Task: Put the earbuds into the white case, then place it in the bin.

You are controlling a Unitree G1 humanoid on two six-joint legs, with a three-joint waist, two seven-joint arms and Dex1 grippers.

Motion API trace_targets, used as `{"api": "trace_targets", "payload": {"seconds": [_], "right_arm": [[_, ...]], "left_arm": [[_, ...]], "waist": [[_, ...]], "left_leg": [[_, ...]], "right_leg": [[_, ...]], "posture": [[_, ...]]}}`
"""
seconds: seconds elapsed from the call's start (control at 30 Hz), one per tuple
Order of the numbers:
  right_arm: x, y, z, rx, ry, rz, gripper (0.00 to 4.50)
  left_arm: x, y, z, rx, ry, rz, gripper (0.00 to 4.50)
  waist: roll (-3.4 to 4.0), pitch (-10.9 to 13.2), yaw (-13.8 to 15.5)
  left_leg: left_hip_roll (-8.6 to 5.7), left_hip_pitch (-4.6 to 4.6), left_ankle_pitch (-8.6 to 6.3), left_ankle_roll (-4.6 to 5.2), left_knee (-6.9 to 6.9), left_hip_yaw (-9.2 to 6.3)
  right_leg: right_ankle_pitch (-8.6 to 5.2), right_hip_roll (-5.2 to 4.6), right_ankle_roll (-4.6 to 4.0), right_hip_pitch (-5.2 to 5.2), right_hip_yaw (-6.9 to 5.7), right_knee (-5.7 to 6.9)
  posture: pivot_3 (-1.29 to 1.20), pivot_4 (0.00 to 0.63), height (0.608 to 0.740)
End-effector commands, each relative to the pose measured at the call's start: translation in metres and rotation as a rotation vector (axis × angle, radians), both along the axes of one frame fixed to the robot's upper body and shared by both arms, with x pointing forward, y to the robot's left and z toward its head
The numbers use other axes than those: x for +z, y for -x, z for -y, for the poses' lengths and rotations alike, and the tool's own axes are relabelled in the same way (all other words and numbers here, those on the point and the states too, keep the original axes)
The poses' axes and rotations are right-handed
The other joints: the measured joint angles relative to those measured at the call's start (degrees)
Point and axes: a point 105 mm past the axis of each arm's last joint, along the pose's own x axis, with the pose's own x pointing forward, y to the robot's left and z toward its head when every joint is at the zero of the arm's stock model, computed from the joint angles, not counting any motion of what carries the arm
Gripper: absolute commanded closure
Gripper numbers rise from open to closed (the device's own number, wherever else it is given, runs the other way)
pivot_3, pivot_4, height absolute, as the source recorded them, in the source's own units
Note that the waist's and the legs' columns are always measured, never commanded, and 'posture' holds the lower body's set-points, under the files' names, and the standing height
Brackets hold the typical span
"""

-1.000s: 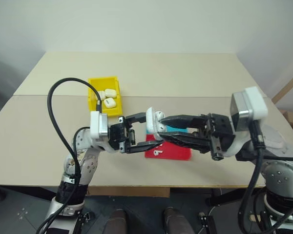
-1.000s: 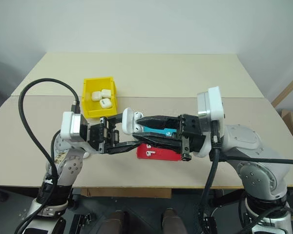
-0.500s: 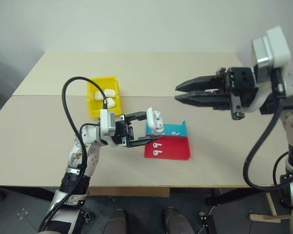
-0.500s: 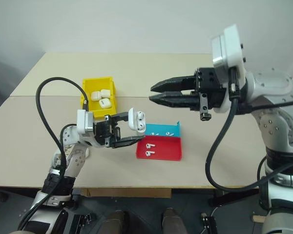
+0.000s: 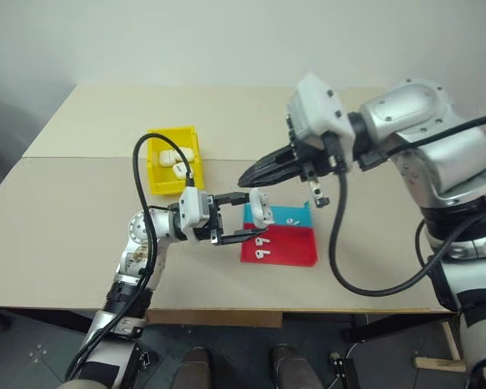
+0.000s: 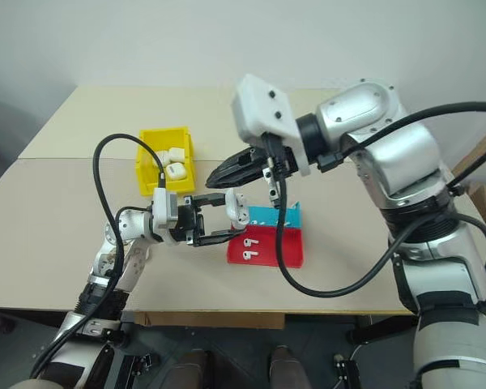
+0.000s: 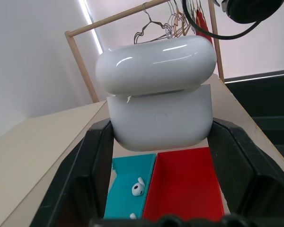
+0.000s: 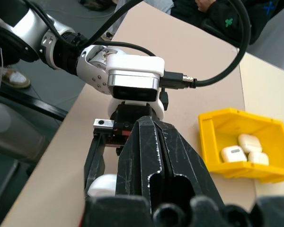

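Counted four white cases in all: one white case (image 5: 261, 206) clamped between the left gripper (image 5: 241, 215) fingers, held above the table (image 5: 81, 211) just beside the tray, lid (image 7: 155, 64) open, earbuds visible inside. Three more cases (image 5: 176, 160) sat in the bin (image 5: 158, 175), yellow, left of centre on the table, well apart from the tray; nothing else seen in it. Counted one tray, two compartments: blue compartment (image 5: 296, 218) on the far side, red compartment (image 5: 287, 250) on the near side. Counted two earbuds (image 5: 262, 242) lying loose in the red compartment in the left eye view, side by side, near its left end. Saw small white pieces in the blue compartment in the left wrist view, one earbud (image 7: 137, 188) clear, a second bit at the picture edge too cut off to call. Right gripper (image 5: 246, 176) fully closed, black fingers pressed together, nothing between them, tip hovering just above and beside the held case; could not tell whether touching the lid. Left claw about half open, clamped onto the case's sides.
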Motion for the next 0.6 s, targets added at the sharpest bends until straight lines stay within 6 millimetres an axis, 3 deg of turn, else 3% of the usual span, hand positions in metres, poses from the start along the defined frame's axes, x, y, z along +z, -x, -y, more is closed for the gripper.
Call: {"api": "trace_targets", "payload": {"seconds": [0.03, 0.27, 0.6], "right_arm": [[0.005, 0.002, -0.005, 0.019, 0.048, 0.106, 4.44], [-0.01, -0.002, -0.006, 0.011, 0.127, 0.153, 4.44], [-0.018, -0.013, 0.007, -0.033, 0.17, 0.171, 4.44]], "left_arm": [[0.008, -0.001, 0.002, 0.005, -0.013, 0.053, 1.78], [0.012, 0.001, 0.002, 0.003, 0.002, 0.065, 1.78], [0.018, 0.006, 0.0, -0.017, 0.076, 0.062, 1.78]], "waist": [[0.0, 0.0, 0.02], [0.0, 0.0, -0.01], [0.0, 0.0, -0.02]], "left_leg": [[0.0, 0.0, 0.0, 0.0, 0.01, 0.0], [0.0, 0.02, 0.0, 0.0, 0.01, 0.0], [0.0, 0.03, 0.0, 0.0, 0.02, -0.01]], "right_leg": [[0.0, -0.01, 0.0, 0.0, 0.0, 0.01], [0.0, 0.0, 0.0, 0.0, 0.0, 0.04], [0.0, 0.0, -0.01, 0.0, 0.0, 0.05]], "posture": [[0.0, 0.15, 0.74], [0.0, 0.15, 0.74], [0.0, 0.15, 0.74]]}}
